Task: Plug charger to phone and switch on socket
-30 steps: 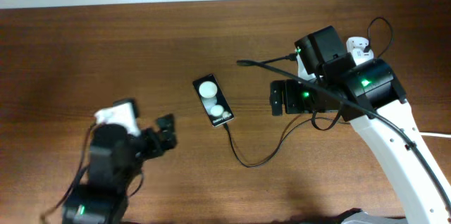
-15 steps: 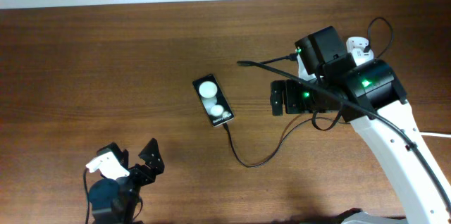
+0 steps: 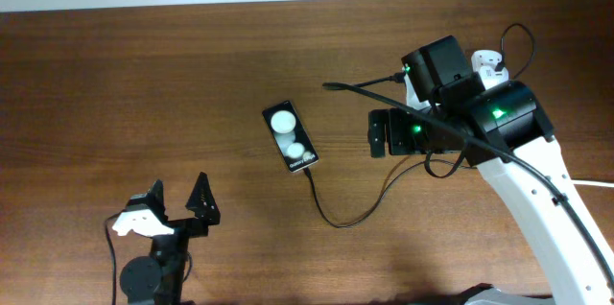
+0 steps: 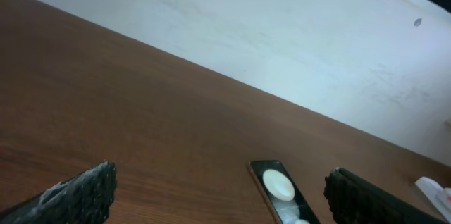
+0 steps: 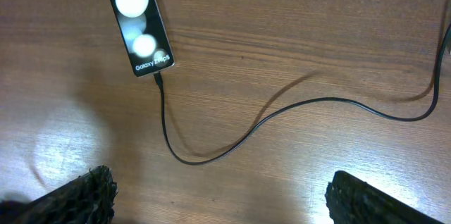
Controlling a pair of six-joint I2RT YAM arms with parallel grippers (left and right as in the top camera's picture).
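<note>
The black phone lies face up mid-table, with two white glare spots. It also shows in the left wrist view and the right wrist view. The thin black charger cable runs from the phone's near end, where its plug tip sits against the phone, and curves right under my right arm. The socket is mostly hidden by my right arm; only a white end shows. My left gripper is open and empty, well short of the phone. My right gripper is open and empty above the table, right of the phone.
A white wall borders the table's far edge. A thick white cord leaves at the right edge. A white object shows at the far right of the left wrist view. The cable loops over the wood below my right gripper.
My left arm has drawn back toward the table's front edge, away from the phone, and its gripper now points at the table's far edge, left of the phone. The right arm, phone and cable have not moved.
</note>
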